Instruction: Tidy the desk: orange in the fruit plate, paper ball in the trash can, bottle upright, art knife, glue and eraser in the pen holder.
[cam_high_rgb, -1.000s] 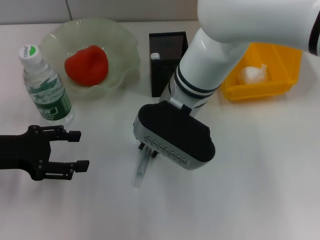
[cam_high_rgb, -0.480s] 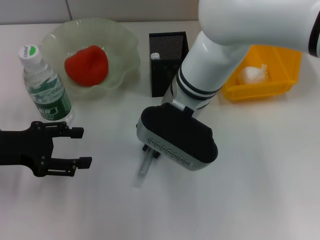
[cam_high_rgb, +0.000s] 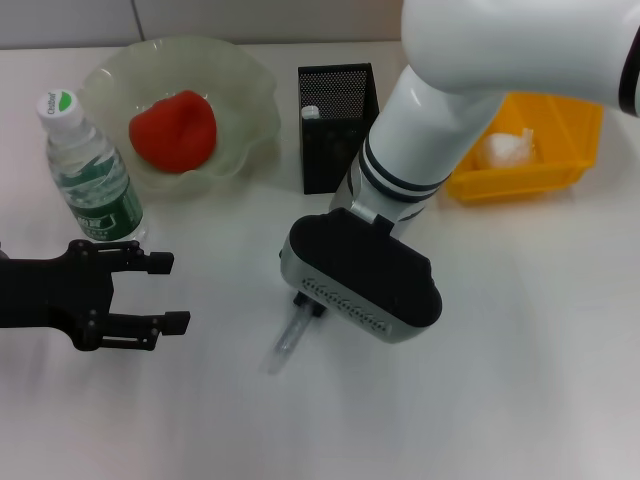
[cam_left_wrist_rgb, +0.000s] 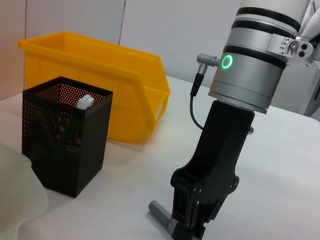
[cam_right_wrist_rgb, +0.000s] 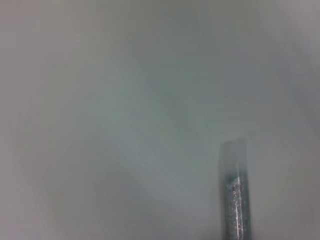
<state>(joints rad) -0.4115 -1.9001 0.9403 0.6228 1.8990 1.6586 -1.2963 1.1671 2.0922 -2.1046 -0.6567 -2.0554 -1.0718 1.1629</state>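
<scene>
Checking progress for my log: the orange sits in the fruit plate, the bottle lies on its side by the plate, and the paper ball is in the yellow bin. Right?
One thing is wrong: the bottle is not on its side. The head view shows it standing upright, cap on top, beside the fruit plate. The rest holds: the orange sits in the plate and the paper ball lies in the yellow bin.

head overhead, wrists low, close
</scene>
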